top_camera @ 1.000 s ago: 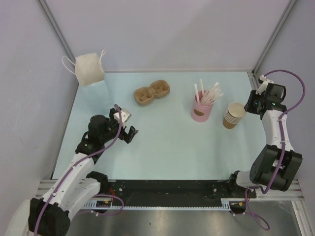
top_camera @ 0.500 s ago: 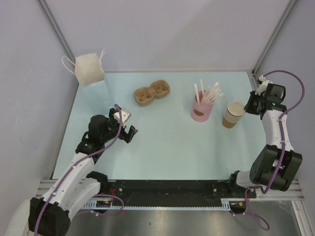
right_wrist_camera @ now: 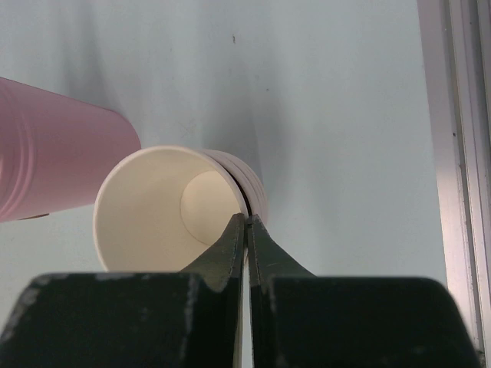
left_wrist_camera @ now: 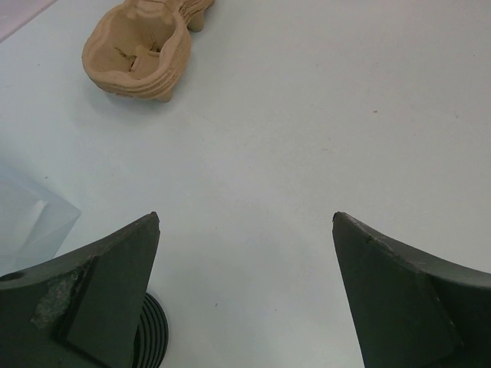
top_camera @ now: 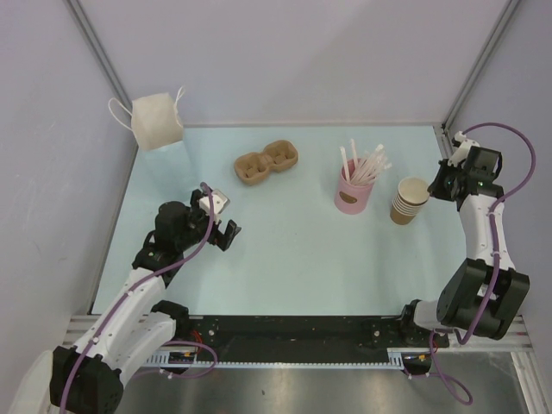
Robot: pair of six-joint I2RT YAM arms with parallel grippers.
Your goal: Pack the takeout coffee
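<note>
The right gripper (right_wrist_camera: pixel 246 222) is pressed together on the right wall of the top cup (right_wrist_camera: pixel 153 207). 1 finger is inside the cream interior and 1 is outside, and the pinched strip of paper is hidden between them. This cup sits on the stack of tan cups (top_camera: pixel 408 205) at the far right of the table (top_camera: pixel 302 250), near the pink cup (right_wrist_camera: pixel 54 153). From the right wrist only the nested rims below it show at its right side. The gripper body cuts off the cup's near rim, and how many cups are nested cannot be told.

The left gripper (left_wrist_camera: pixel 245 218) is spread wide above bare table on the left side, with nothing between its 2 fingers. Low in the left wrist view a black ribbed round thing (left_wrist_camera: pixel 153 337) peeks out beside the left finger. It is too hidden to identify. A lid cannot be made out with certainty in any view.

The moulded pulp carrier (left_wrist_camera: pixel 142 50) lies at the far middle, cropped by the left wrist view's top edge. White straws (top_camera: pixel 366 164) stand in the pink cup. A white bag (top_camera: pixel 157 121) stands at the far left corner.
</note>
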